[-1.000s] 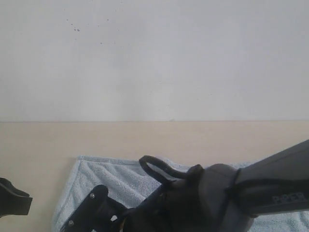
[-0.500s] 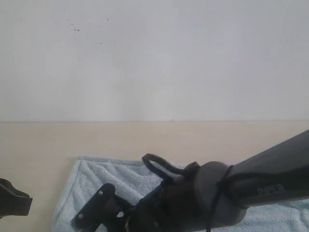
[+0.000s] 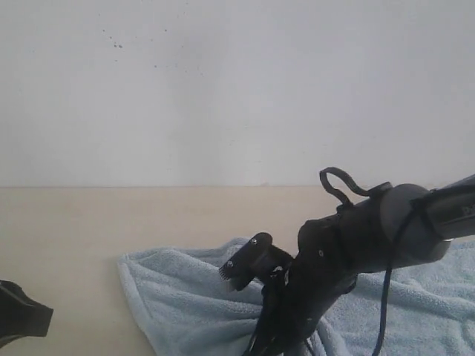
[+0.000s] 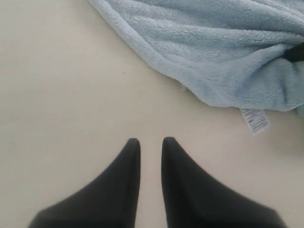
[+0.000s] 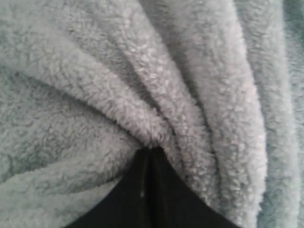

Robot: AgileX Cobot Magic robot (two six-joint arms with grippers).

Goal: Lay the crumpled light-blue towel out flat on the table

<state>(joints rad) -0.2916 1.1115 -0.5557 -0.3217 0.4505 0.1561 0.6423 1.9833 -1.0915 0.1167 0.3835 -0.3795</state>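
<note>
**Right arm hauls the towel across, and the neat corner bunches**

The right gripper (image 5: pixel 151 153) has its fingers (image 5: pixel 137 194) pressed together on a pinch of the light-blue towel (image 3: pixel 178 293). In its wrist view the fluffy pile gathers into deep folds that all run into the fingertips. A second ago this arm lay low over the cloth, and the far left corner sat square and smooth on the tabletop (image 3: pixel 67 222). Now the arm has swung toward the right, and the cloth has gone with it. The left edge has pulled in and rounded over, a ridge climbs toward the grip, and more towel shows out on the right. The towel lies on the near part of the tabletop, well short of the white wall (image 3: pixel 237 89).

The left gripper (image 4: pixel 150 141) has not stirred. It hangs over bare tabletop with its fingers a narrow slit apart and nothing between them. It is near a rolled edge of the towel where a small care label (image 4: pixel 255 119) pokes out.

To my eye this is a drag to work out slack, not the finish. For the moment the towel looks less flat than it did. It will need drawing taut and laying down, likely with the idle left side anchoring an edge.
</note>
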